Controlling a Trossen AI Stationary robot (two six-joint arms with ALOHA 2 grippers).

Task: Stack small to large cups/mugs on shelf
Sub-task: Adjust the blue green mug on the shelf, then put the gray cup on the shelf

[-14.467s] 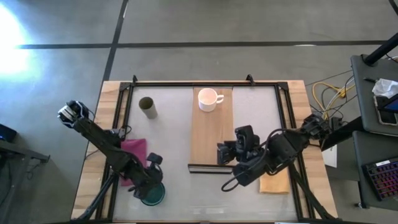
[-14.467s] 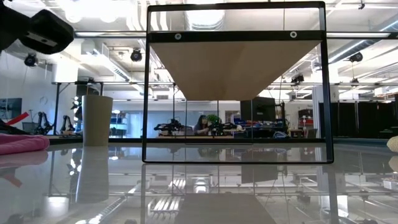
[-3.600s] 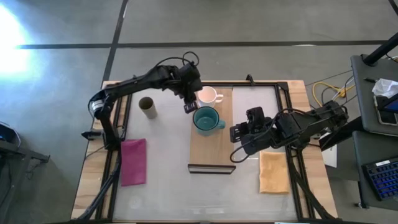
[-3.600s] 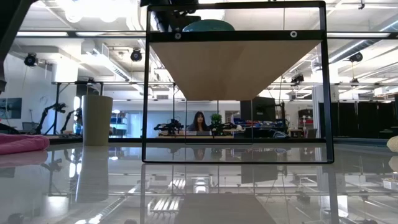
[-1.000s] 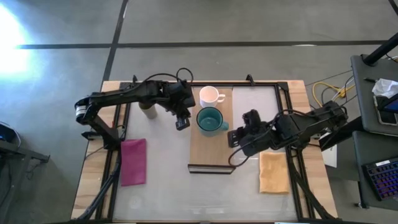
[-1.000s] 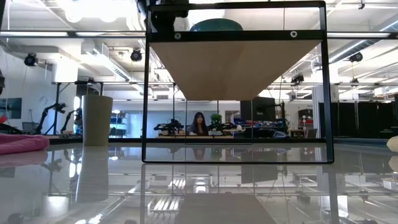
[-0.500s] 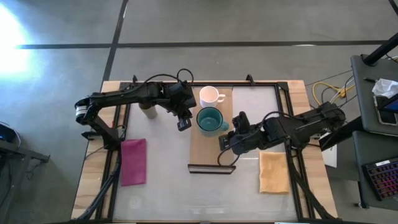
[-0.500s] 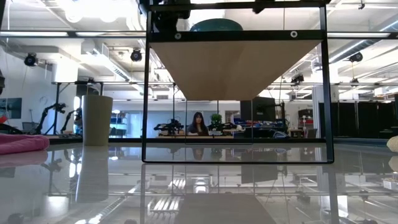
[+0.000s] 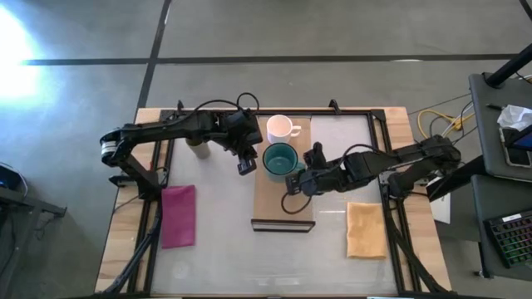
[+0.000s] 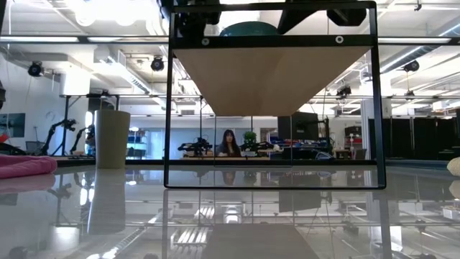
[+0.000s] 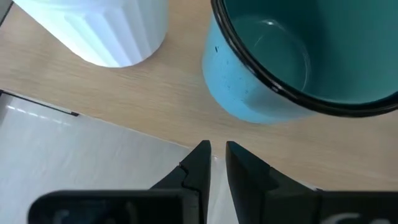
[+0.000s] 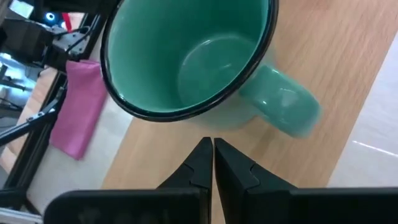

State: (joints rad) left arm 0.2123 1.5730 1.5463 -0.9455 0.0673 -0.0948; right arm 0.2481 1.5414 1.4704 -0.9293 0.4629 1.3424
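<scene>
Plainly unmarked: teal mug (image 9: 280,160), white mug (image 9: 279,129) on shelf (image 9: 283,198).

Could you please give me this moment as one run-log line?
teal mug and white mug on shelf | left gripper shut beside teal mug | right gripper shut near its handle | olive cup on table

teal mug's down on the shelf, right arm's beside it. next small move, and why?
Probably open the right gripper and ease it toward the teal mug handle. Its fingers are nearly closed just short of the mug, which stands upright on the shelf beside the white mug, apart rather than stacked. The left gripper, also nearly closed, sits off the mug's other side.
</scene>
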